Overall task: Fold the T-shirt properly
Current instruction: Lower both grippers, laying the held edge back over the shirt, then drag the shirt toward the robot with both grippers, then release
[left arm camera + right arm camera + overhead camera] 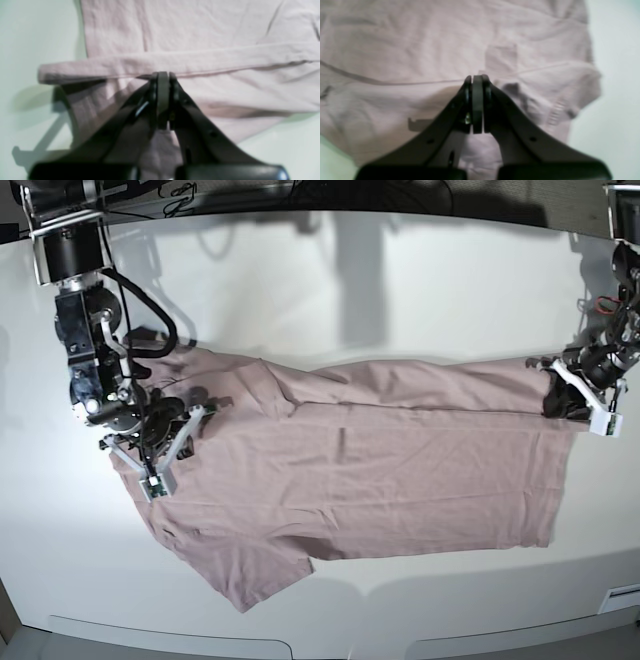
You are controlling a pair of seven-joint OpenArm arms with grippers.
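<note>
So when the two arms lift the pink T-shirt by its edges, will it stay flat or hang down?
The T-shirt will probably sag between the two holds: it looks thin and creased. The folded strip may fall open, since only the shut jaws pin it. It looks light, and likely to drag on the table.

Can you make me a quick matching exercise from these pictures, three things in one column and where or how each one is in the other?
Column one:
1. T-shirt
2. left gripper
3. right gripper

Column two:
A. shut at the shirt's collar end, by a sleeve
B. spread across the white table, one long edge folded over
C. shut at the folded hem end

Pairs: 1-B, 2-C, 3-A
</note>
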